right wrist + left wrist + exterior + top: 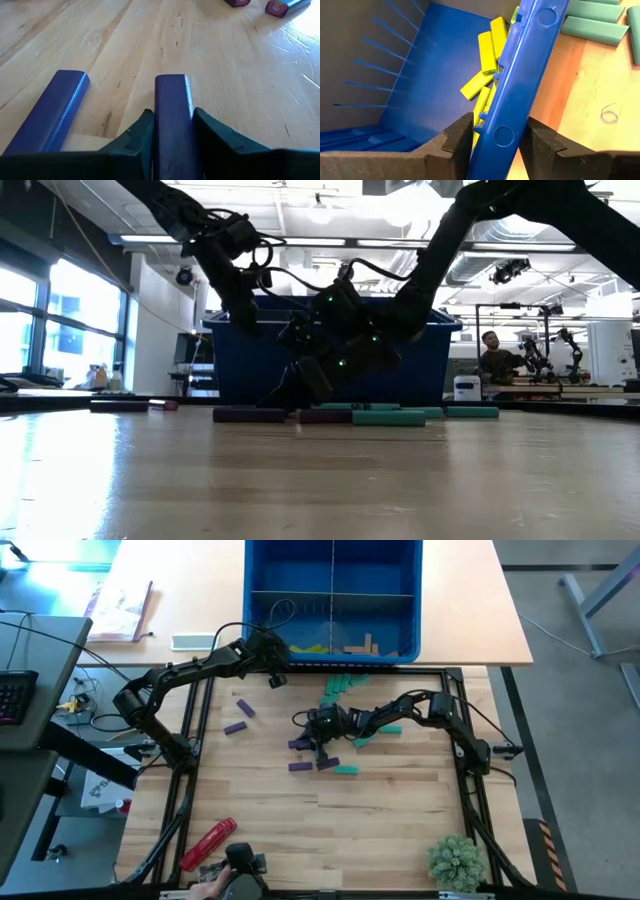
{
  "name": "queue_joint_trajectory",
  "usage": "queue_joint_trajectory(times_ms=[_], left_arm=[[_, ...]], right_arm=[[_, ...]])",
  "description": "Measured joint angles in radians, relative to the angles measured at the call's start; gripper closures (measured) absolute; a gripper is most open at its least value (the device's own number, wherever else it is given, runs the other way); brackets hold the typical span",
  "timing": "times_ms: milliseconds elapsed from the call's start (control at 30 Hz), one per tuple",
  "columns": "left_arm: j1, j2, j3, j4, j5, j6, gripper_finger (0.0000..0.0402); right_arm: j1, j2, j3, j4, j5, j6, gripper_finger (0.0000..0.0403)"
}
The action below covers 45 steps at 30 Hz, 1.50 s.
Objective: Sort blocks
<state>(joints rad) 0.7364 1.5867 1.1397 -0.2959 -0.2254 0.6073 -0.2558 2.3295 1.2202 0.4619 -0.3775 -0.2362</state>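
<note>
The right gripper (172,131) pinches a purple block (173,107) lying mid-table (400,810), apparently still down. The left gripper (495,140) clamps the blue bin's near wall (522,75), yellow blocks (487,52) just inside.

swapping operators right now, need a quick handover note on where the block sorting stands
Left end effector: clamped on the front wall of the blue plastic divided bin, holding it.
Right end effector: down on the wooden table, fingers closed around a purple rectangular block.
Done: lime yellow-green blocks and tan wooden blocks lie in the bin's front compartments.
Left: more purple blocks and the teal blocks lie scattered on the table.
</note>
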Motion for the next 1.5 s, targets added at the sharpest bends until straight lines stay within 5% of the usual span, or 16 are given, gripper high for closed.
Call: queue_joint_trajectory(times_ms=[633,1067,1300,1500], left_arm=[[-0.001,0.000,0.000,0.004,0.000,0.011,0.0277],[-0.001,0.000,0.000,0.003,0.006,0.051,0.0277],[-0.004,0.000,0.000,0.001,0.009,0.051,0.0277],[-0.004,0.000,0.000,0.002,0.012,0.050,0.0277]], right_arm=[[0.001,-0.041,-0.007,0.050,0.000,0.082,0.0312],[-0.017,-0.482,-0.010,-0.340,0.004,-0.135,0.0312],[-0.137,-0.674,-0.007,-0.376,0.228,-0.228,0.0311],[-0.336,-0.670,0.001,-0.086,0.271,-0.198,0.0311]])
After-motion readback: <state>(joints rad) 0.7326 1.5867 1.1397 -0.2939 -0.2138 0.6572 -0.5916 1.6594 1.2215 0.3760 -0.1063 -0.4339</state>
